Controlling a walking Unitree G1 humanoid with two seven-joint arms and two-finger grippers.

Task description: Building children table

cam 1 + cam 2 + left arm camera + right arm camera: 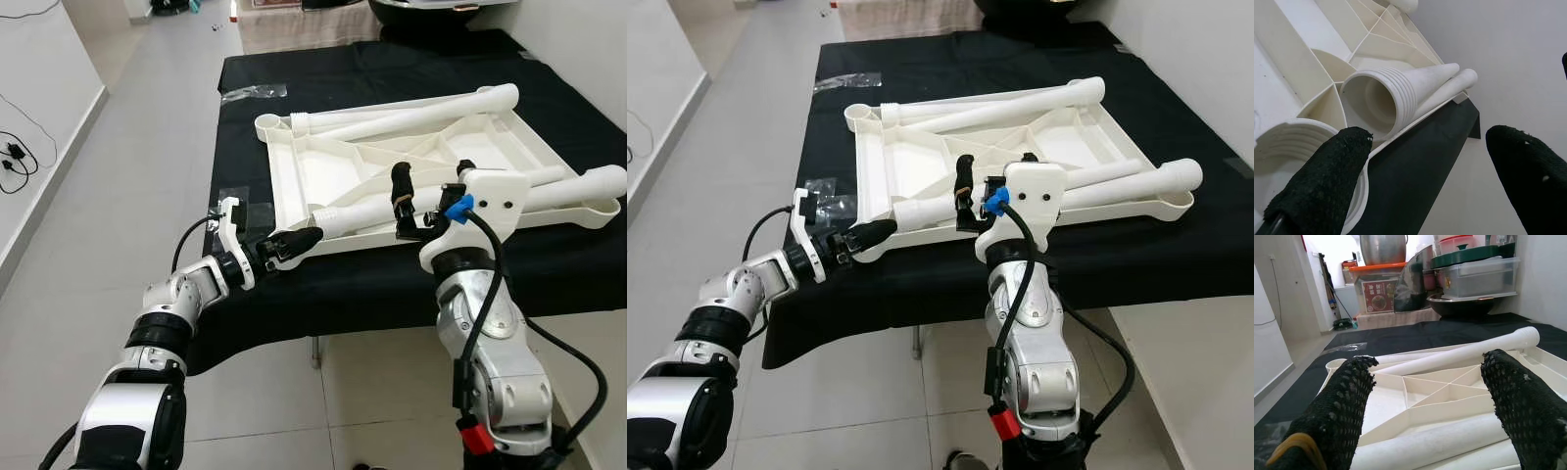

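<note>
White plastic: upturned top (323,171) flat on the black cloth (392,78), ribs up, filling the middle and nearing the cloth's front edge. Four loose legs on it: two (421,113) along the far rim, one (573,186) jutting past the right rim, one (358,213) along the near rim with its threaded mouth toward the front-left corner. Empty socket (266,122) at the far-left corner of the top.

Left gripper (291,245) at the top's near-left corner, fingers spread, one fingertip (1327,181) just beside the corner socket, nothing held. Right gripper (426,201) over the near leg, fingers (1342,406) parted above it, not yet closed on it.

Probably the leg-fitting step, at its start: no leg standing in a socket. Next move likely calls for closing on the near leg, lifting it, turning the threaded end down over a corner socket and twisting, with the left steadying the top against sliding.

Strip of clear tape on the cloth's far-left part. Behind the table, stacked tubs (1476,274) and a red printed label (1377,296), writing too small to read.
</note>
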